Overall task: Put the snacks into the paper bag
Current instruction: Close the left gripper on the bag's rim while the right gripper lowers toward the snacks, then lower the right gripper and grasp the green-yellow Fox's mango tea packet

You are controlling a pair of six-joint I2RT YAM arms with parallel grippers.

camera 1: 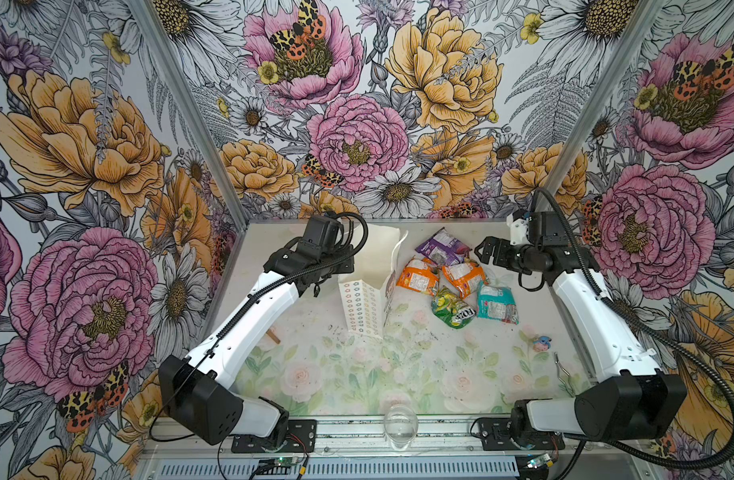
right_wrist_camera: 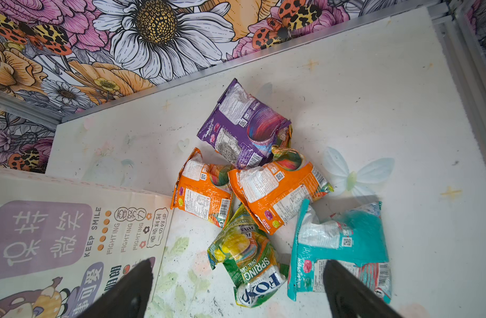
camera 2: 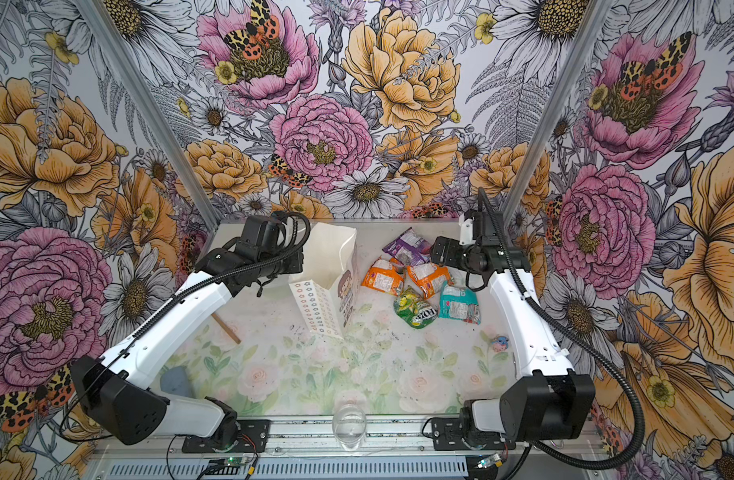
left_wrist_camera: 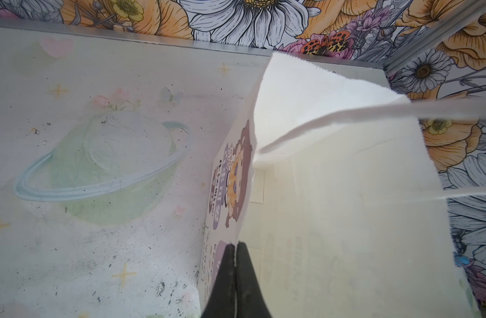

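Observation:
The white paper bag (camera 1: 363, 307) (camera 2: 315, 307) stands open at the table's middle back. My left gripper (left_wrist_camera: 235, 245) is shut on its printed side wall (left_wrist_camera: 230, 179) at the rim. A white cord handle (left_wrist_camera: 346, 115) crosses the mouth. In both top views the left fingers are hidden behind the wrist. Five snacks lie in a cluster right of the bag: purple (camera 1: 442, 247) (right_wrist_camera: 244, 129), two orange (right_wrist_camera: 203, 190) (right_wrist_camera: 277, 190), green FOX'S (camera 1: 452, 307) (right_wrist_camera: 247, 256) and teal (camera 1: 497, 302) (right_wrist_camera: 343, 242). My right gripper (camera 1: 483, 249) (right_wrist_camera: 239, 261) hangs open above them, holding nothing.
A clear glass (camera 1: 400, 424) stands at the front edge. A wooden piece (camera 1: 273, 334) lies under the left arm. A small blue-pink toy (camera 1: 541, 343) and a bent wire (camera 1: 562, 370) lie at the right. The back wall rail (right_wrist_camera: 236, 60) runs close behind the snacks.

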